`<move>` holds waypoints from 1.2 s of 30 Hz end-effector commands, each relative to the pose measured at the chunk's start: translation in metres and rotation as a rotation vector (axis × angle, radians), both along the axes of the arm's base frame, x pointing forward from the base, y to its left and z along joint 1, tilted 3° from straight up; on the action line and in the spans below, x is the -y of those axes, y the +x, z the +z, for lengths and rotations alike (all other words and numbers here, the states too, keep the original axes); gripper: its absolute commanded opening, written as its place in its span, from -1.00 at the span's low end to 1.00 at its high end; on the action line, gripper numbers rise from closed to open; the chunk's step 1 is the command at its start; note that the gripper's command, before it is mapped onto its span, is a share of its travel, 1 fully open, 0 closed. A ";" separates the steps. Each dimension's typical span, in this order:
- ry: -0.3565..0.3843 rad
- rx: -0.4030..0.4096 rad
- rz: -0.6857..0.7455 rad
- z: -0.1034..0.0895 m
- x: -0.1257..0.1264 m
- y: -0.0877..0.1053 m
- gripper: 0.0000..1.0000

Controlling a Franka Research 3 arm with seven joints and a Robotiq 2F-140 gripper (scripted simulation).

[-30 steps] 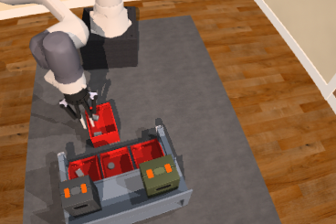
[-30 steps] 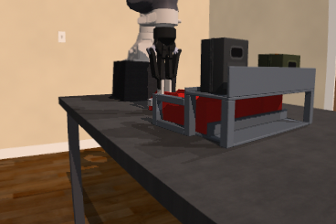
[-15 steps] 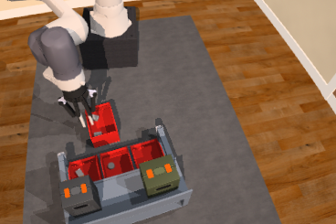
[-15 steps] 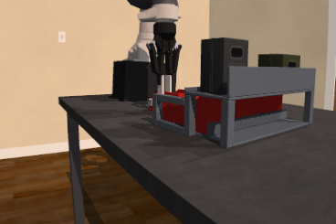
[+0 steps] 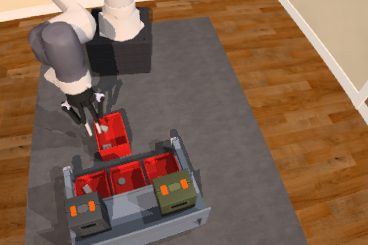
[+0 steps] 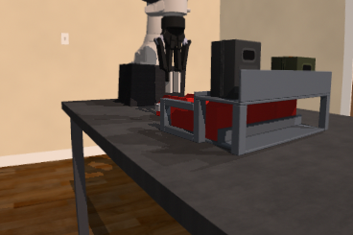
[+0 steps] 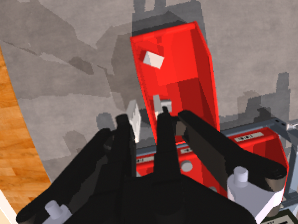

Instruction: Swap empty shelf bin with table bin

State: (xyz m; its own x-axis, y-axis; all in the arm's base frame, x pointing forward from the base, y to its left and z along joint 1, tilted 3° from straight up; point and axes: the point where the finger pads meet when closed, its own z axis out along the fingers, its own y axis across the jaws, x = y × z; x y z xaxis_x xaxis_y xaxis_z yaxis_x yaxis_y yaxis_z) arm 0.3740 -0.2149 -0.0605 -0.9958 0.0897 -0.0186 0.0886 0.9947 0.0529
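Standing over one side wall of the red bin (image 5: 116, 153) (image 7: 210, 85) on the worktop (image 5: 185, 94) (image 6: 120, 126) (image 7: 75, 30): the claw (image 5: 93, 129) (image 6: 173, 82) (image 7: 146, 106), pointing down. Claw released, opened only slightly; in the wrist view, one pale pad lies outside the wall line, the other over the interior, gap visible between pads. Contact with the wall: cannot tell.

Small light parts (image 7: 154, 60) lie inside this bin, which is beside the grey shelf (image 5: 145, 224) (image 6: 285, 85). Three red bins sit in a row within the shelf; the empty bin (image 5: 162, 164) is at the olive case's end. A dark grey case (image 5: 89, 214) (image 6: 235, 66) and an olive case (image 5: 174, 191) (image 6: 293, 63) stand on top.
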 end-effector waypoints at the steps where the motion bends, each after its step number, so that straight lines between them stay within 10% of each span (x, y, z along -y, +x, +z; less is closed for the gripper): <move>1: 0.001 -0.006 0.010 0.006 0.000 -0.003 -0.69; 36: 0.001 -0.006 0.010 0.051 0.003 -0.003 -0.69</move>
